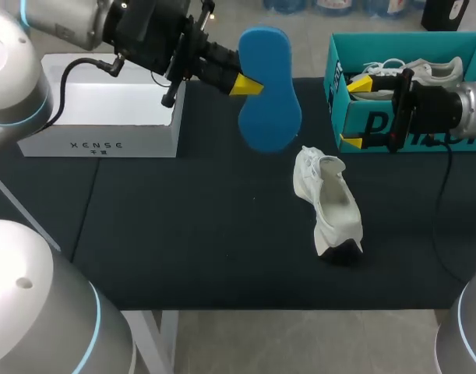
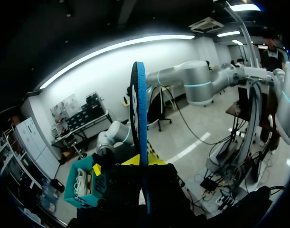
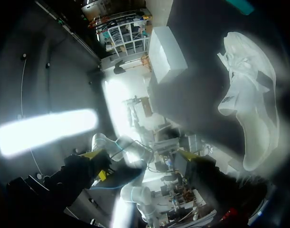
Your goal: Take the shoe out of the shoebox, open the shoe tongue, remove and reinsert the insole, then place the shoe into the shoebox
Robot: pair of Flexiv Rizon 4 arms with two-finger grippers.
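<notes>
Left gripper (image 1: 249,84): fingers pinched on the blue insole (image 1: 269,89) (held upright, off the table (image 1: 183,234)).
Right gripper (image 1: 354,113): fingers spread, by the shoebox (image 1: 336,97).
Shoe (image 1: 331,206): upright on the table.

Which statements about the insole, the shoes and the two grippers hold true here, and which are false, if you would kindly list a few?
1. The left gripper holds the blue foam insole in the air above the black table. True.
2. The white mesh sneaker nearest the table's front edge is inside the teal cardboard shoebox. False: it rests on the table, outside the shoebox.
3. The right gripper is shut on that sneaker. False: it is open and empty, over by the shoebox.
4. A second white shoe is inside the shoebox. True.
</notes>
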